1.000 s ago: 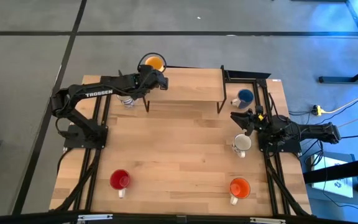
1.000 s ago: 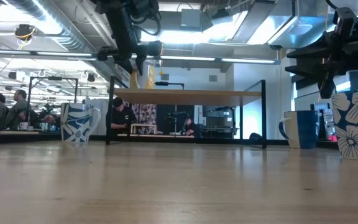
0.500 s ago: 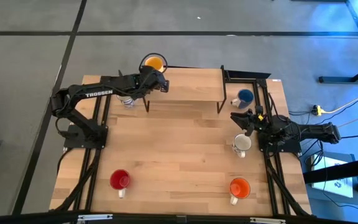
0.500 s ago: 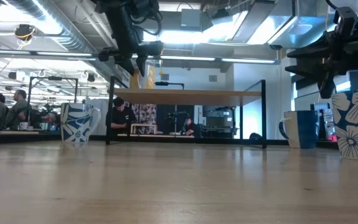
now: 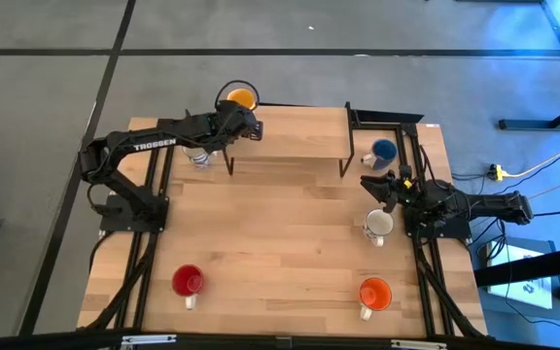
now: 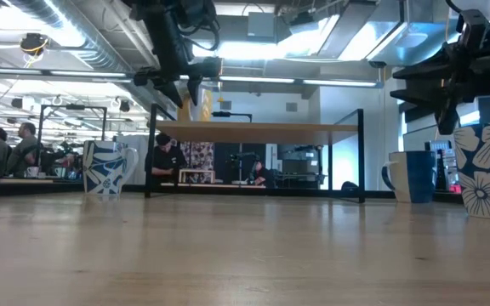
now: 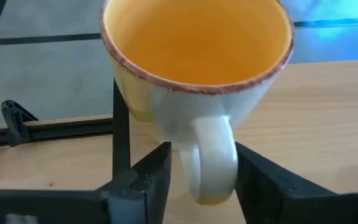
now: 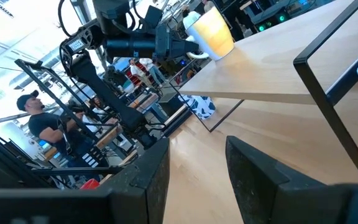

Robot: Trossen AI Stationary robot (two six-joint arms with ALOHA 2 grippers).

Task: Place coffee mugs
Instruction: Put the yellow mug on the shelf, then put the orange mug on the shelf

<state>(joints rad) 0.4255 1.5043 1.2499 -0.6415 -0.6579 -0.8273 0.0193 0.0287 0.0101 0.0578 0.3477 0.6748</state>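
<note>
Nearest, the red mug (image 5: pixel 188 281) and the orange mug (image 5: pixel 374 292) stood well apart on the front of the table (image 5: pixel 280 243), away from both arms and in no danger.

Farther back on the right, the right gripper (image 8: pixel 194 162) hung over the table with its fingers moderately apart and nothing between them. The flowered mug (image 5: pixel 378 224) stood just beside it, so a careless swing could have clipped that mug. The blue mug (image 5: pixel 384 152) stood beyond, by the shelf's right legs.

The main risk was farthest off. The yellow mug (image 5: pixel 240 98) sat upright on the far left corner of the shelf (image 5: pixel 290 131), close to its edge with only floor behind. The left gripper (image 7: pixel 202 165) had its fingers either side of the handle, slightly parted rather than pinching it (the gaps looked thin). I judged that a crooked pull-back could drag a finger along the handle, turning the mug or nudging it off the corner. A drop from there would likely break it. A patterned mug (image 6: pixel 105 167) stood on the table below the left arm and could be struck if the arm dipped.

The yellow mug was glossy ceramic, warm yellow inside with a brownish rim. Its pale, thick loop handle pointed towards the gripper. It was empty and looked smooth, so probably slippery.
</note>
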